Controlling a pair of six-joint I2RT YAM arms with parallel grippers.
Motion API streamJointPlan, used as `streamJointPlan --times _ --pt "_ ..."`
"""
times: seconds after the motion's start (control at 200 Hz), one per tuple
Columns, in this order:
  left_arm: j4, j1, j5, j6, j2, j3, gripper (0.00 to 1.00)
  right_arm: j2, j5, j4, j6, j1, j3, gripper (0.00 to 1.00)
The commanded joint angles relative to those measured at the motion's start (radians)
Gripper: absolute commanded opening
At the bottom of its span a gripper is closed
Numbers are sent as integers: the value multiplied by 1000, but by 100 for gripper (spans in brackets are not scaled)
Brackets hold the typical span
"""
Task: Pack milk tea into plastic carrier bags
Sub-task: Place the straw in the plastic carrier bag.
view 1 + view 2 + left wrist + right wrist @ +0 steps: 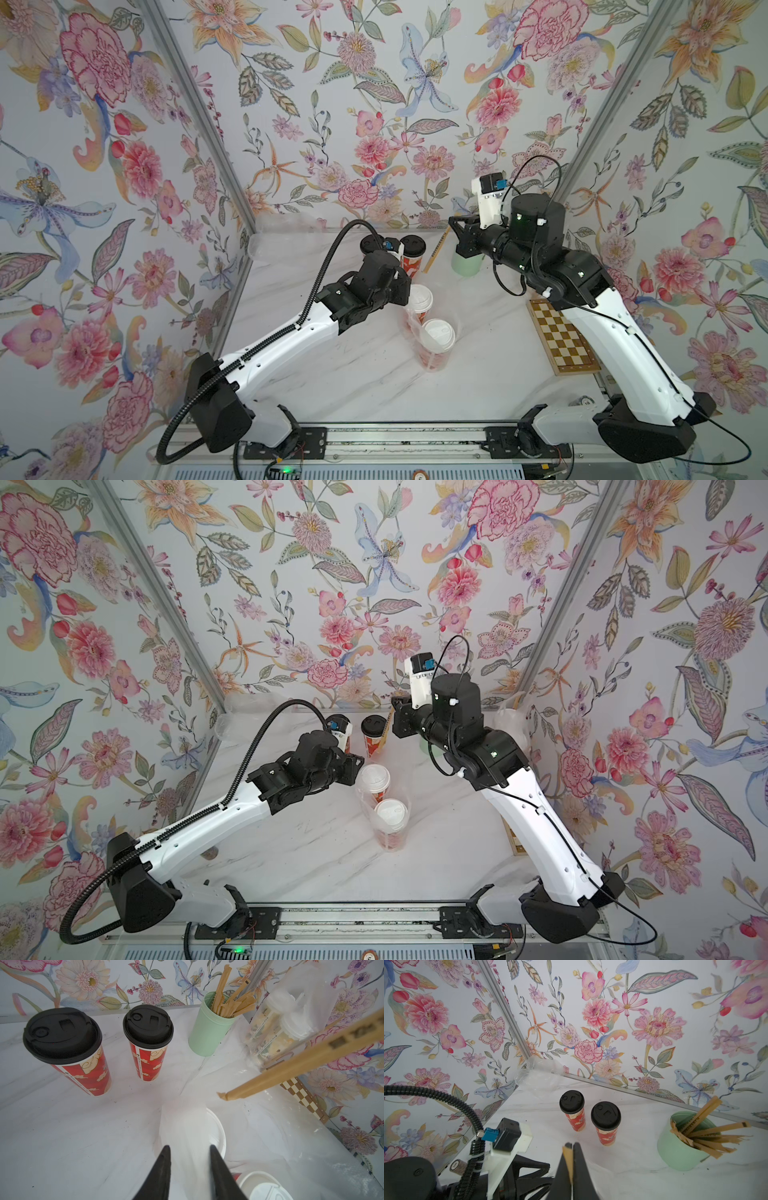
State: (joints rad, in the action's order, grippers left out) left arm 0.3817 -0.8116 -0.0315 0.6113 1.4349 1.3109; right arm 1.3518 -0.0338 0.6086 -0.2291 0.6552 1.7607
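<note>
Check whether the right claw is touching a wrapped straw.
Touching. The right wrist view shows the right claw shut on a wrapped straw, with the straw's end pinched between its closed jaws.

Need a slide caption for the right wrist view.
Right tool shut on a brown paper-wrapped straw, two black-lidded red printed cups and mint-green straw cup beyond.

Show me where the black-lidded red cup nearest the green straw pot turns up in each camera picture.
Top view: black-lidded cup stands centre, by the back wall.
Top view: cup at centre back too.
Left wrist: cup between its twin and the green pot.
Right wrist: cup just beyond the right gripper, shut on a straw.
Shared landmark: the twin black-lidded cup beside it.
</note>
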Motion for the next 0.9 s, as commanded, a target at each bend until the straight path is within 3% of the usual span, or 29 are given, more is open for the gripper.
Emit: streamJointPlan --times 0.0,0.115,0.33,0.896 --pt "6 15 -19 -10 -2 28 18 0 24 -94 -32 18 -40 0" --pt "-1 19 -21 -4 -13 18 10 17 40 -148 -39 22 -79 0" --pt "-27 26 -9 2 -22 12 5 57 39 -228 -31 33 -128 0" --pt "-79 36 -2 38 -42 -26 3 122 15 -361 55 41 -308 0"
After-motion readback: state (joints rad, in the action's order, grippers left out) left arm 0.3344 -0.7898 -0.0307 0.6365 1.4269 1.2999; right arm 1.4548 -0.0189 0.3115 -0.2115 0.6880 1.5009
